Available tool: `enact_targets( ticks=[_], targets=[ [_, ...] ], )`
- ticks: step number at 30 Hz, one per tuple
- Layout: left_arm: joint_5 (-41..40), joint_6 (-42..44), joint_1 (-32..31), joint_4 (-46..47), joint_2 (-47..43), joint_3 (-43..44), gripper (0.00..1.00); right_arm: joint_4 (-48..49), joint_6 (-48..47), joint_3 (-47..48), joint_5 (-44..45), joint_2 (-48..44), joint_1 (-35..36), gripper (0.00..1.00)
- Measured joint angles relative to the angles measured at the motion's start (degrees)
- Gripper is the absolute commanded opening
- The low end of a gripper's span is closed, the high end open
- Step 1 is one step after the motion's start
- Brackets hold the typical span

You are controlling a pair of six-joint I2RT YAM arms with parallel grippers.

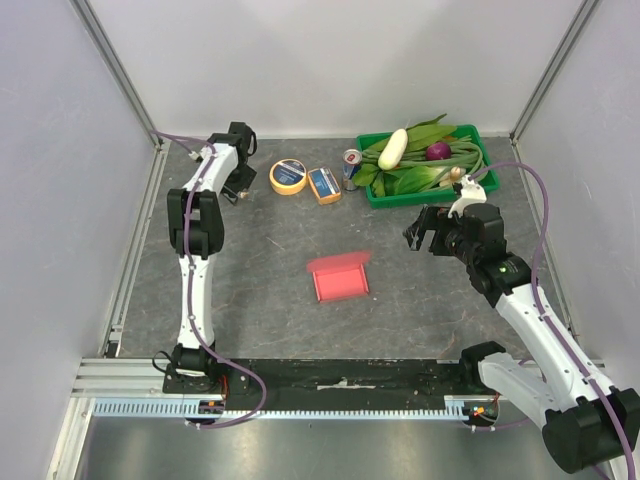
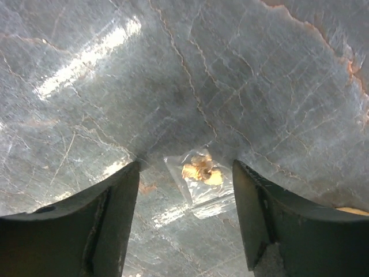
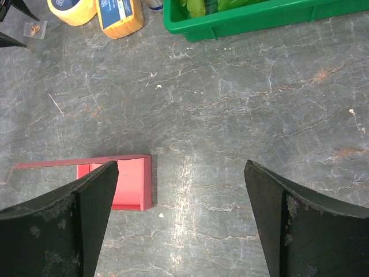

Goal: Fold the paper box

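Observation:
The paper box [image 1: 341,284] is a pink-red shallow open box lying in the middle of the table, with one long flap [image 1: 336,263] standing up at its far side. In the right wrist view the paper box [image 3: 131,182] lies at the left, partly behind my left finger [image 3: 86,213]. My right gripper [image 1: 424,232] hovers open to the right of it, nothing between its fingers [image 3: 181,164]. My left gripper [image 1: 234,190] is at the far left, open, its fingertips [image 2: 185,163] low over the table on either side of a small clear bag [image 2: 202,179] holding something orange.
A yellow tape roll [image 1: 288,176], a blue-and-orange box [image 1: 324,185] and a can [image 1: 352,166] stand at the back. A green bin [image 1: 430,198] of vegetables is at the back right. White walls enclose the table.

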Motion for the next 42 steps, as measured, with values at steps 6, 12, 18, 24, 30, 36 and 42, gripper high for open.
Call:
enact_targets(
  ticks=[6,12,18,24,30,36,42],
  targets=[
    [-2.69,0.13,0.00,-1.31,2.08,3.30,0.61,0.02,0.00,-0.61,0.00,-0.11,0.00,0.98],
    [-3.37,0.22,0.00,-1.70,2.34,3.58,0.42,0.02,-0.02,-0.81,0.00,-0.22,0.00,0.98],
    [-3.96,1.97,0.00,0.74,0.79,0.50,0.24,0.48,-0.02,-1.40,0.02,0.13,0.00,0.98],
    [-3.61,5.42,0.09,4.33,-4.11,-7.96,0.04,0.61,-0.02,-2.60,-0.02,0.52,0.00,0.98],
    [-1.86,9.29,0.28,6.49,-14.49,-21.18,0.02,1.73,-0.02,-3.30,-0.07,0.55,0.00,0.98],
    [3.67,12.68,0.50,10.62,-31.63,-34.05,0.02,3.02,-0.02,-4.61,-0.07,0.94,0.00,0.98],
    [13.77,17.38,0.50,17.05,-50.60,-47.78,0.02,3.48,-0.02,-5.51,-0.07,1.51,0.00,0.98]
  ],
)
